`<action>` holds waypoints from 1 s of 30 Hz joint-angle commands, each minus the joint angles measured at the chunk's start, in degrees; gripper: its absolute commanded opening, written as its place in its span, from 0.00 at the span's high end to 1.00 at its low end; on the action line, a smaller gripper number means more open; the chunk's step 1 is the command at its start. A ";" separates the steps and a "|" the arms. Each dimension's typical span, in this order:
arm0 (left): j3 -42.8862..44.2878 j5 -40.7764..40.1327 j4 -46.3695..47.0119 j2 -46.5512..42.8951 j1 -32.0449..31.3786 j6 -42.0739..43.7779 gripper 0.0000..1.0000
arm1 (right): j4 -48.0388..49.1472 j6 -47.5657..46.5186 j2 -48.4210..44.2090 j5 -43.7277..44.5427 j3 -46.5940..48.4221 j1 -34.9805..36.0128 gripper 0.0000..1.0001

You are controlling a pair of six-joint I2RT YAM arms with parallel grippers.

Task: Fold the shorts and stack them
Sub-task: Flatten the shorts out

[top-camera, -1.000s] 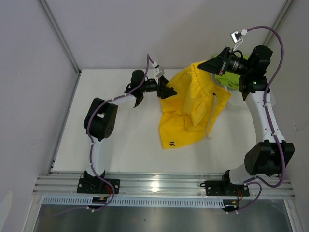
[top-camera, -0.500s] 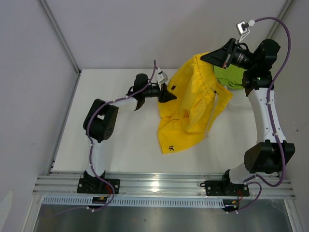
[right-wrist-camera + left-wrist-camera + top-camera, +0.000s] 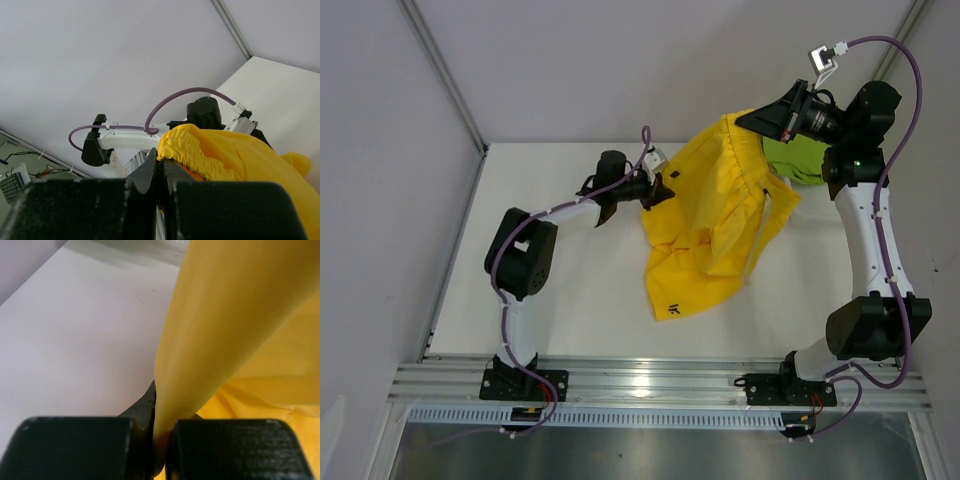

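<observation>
The yellow shorts (image 3: 710,225) hang stretched between my two grippers, lower part resting on the table with a small dark logo near the front corner. My left gripper (image 3: 665,190) is shut on the shorts' left edge; in the left wrist view the yellow fabric (image 3: 220,330) rises from between the closed jaws of that gripper (image 3: 162,440). My right gripper (image 3: 752,120) holds the gathered waistband raised at the back; the right wrist view shows the crinkled waistband (image 3: 195,150) pinched in the gripper (image 3: 164,172). The lime green shorts (image 3: 798,158) lie behind the right arm, partly hidden.
White drawstrings (image 3: 760,235) dangle down the yellow shorts' right side. Grey walls close the table's back and sides. The aluminium rail (image 3: 650,380) with both arm bases runs along the near edge.
My left gripper moved down to the shorts' left edge and shut on it. My right gripper lifted the waistband higher and back, then held still.
</observation>
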 commanded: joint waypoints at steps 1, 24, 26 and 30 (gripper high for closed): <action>-0.39 -5.06 -2.30 -3.74 0.37 2.67 0.99 | 1.85 0.45 -3.46 -0.63 2.60 -0.39 1.00; -6.37 -24.19 -15.38 -22.08 3.11 -5.41 1.00 | 0.10 0.45 -4.77 6.82 -0.73 -2.41 1.00; -5.15 -31.31 -24.21 -27.63 2.66 -5.94 1.00 | 2.01 0.62 -6.52 7.63 -3.01 -2.41 1.00; -2.33 -38.87 -34.09 -36.68 0.48 -6.29 1.00 | 2.47 0.28 -11.71 10.00 -6.45 -2.50 1.00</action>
